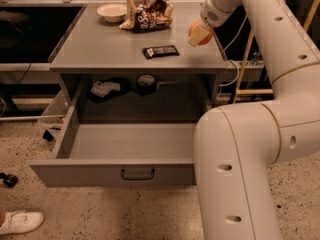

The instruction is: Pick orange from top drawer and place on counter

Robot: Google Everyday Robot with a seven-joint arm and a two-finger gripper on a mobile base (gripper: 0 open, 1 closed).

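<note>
The orange (205, 37) is held in my gripper (200, 34) just above the right edge of the grey counter (105, 46). The pale fingers (196, 35) are shut on the fruit, which shows between them. The top drawer (120, 156) is pulled fully out below the counter, with its dark bar handle (137, 174) at the centre of the front panel. Its inside shows dark items at the back. My white arm (250, 134) covers the drawer's right end.
A white bowl (112, 11), a crumpled snack bag (147, 11) and a dark flat bar (160, 51) lie on the counter. Dark items sit in the back of the drawer (125, 86). A white shoe (20, 221) is on the speckled floor at lower left.
</note>
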